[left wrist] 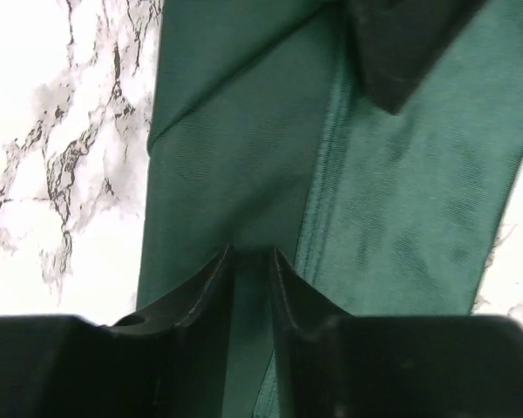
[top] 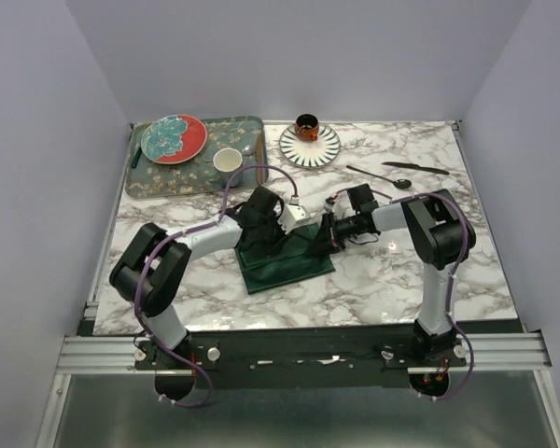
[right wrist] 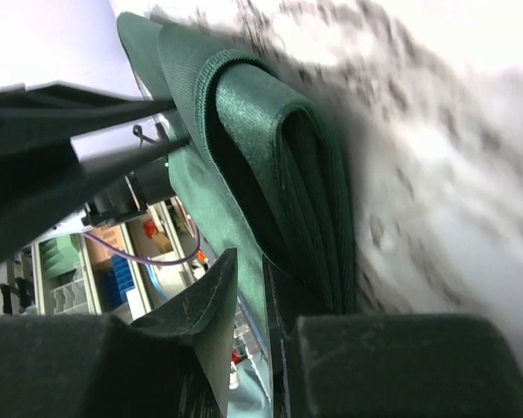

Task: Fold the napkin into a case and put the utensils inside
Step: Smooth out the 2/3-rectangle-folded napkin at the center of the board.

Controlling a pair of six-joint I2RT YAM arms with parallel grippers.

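- Dark green, faintly shiny cloth: the napkin (top: 282, 268) lies as a folded rectangle near the middle of the marble table (top: 401, 271), between the two arms.
- Its right side lies low on the table just beside the right gripper (right wrist: 248, 259).
- The right wrist view alone shows the fold edge-on. Several layers are stacked with a stitched hem curling over them, and the cloth runs down between the nearly closed jaws, which pinch it.
- The left wrist view alone shows the weave close up, flat on the marble, with a fold edge running toward the left gripper (left wrist: 253, 254). Its jaws stand a narrow slit apart with green in the slit; whether they grip the cloth I cannot tell.
- Only the top view shows the utensils (top: 415, 168), two slim dark pieces at the far right of the table, well apart from the napkin.
- It also shows a tray (top: 168, 182) at the far left, carrying a red-and-teal plate (top: 173, 138) and a white cup (top: 228, 161). To the tray's right a striped plate (top: 327, 149) holds a small cup (top: 306, 124).
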